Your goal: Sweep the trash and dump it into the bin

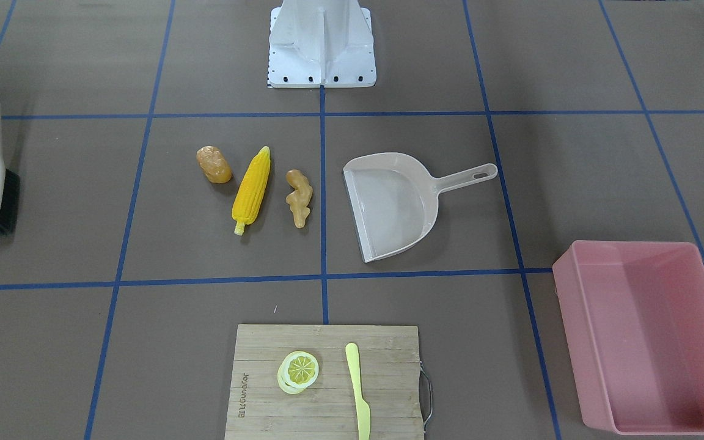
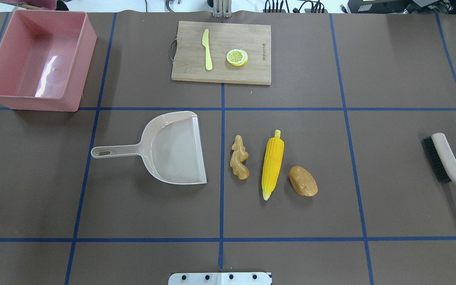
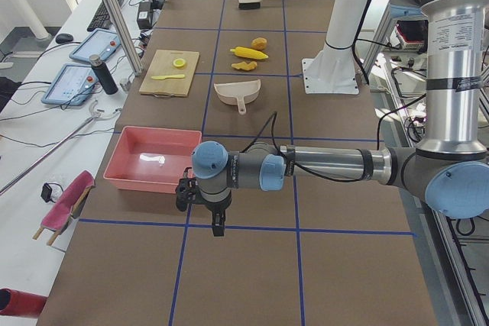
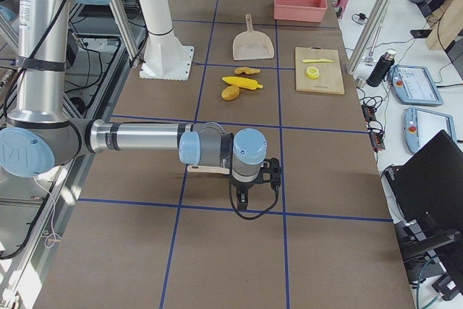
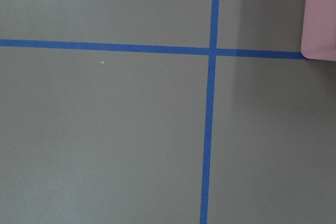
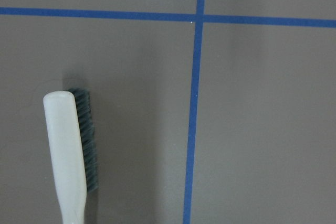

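The trash lies in a row mid-table: a yellow corn cob (image 2: 272, 162), a brownish-orange potato-like lump (image 2: 303, 181) and a tan ginger root (image 2: 239, 157). A beige dustpan (image 2: 172, 146) lies just beside the ginger, its mouth facing it. The pink bin (image 2: 38, 103) stands at the far left corner and looks empty. My left gripper (image 3: 218, 223) hangs over bare table beside the bin (image 3: 145, 183). My right gripper (image 4: 242, 204) hangs near the brush (image 6: 65, 150). Both grippers show only in the side views, so I cannot tell whether they are open or shut.
A beige hand brush (image 2: 447, 160) with dark bristles lies at the right edge. A wooden cutting board (image 2: 220, 71) at the far side holds a lemon slice (image 2: 237, 57) and a pale yellow knife (image 2: 207, 49). The white robot base (image 1: 321, 43) stands at the near side.
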Action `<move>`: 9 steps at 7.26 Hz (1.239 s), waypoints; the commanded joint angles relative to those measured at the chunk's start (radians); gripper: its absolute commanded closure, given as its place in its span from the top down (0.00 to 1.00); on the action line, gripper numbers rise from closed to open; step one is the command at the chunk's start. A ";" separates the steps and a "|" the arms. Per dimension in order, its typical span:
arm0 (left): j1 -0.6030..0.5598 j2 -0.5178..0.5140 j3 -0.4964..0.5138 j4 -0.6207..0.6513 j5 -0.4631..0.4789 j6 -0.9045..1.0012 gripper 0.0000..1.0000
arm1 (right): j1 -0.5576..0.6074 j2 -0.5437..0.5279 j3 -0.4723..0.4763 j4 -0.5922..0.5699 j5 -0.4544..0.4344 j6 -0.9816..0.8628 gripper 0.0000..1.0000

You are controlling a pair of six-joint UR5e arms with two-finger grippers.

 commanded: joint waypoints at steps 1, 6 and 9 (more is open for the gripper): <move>0.000 0.000 0.000 0.000 0.000 0.000 0.99 | -0.074 -0.093 0.111 0.005 0.006 0.101 1.00; 0.000 0.000 0.000 0.000 0.000 0.001 0.99 | -0.370 -0.177 0.221 0.009 -0.007 0.325 1.00; 0.000 -0.003 0.000 0.002 0.000 0.000 0.99 | -0.450 -0.188 0.181 0.009 -0.045 0.338 0.99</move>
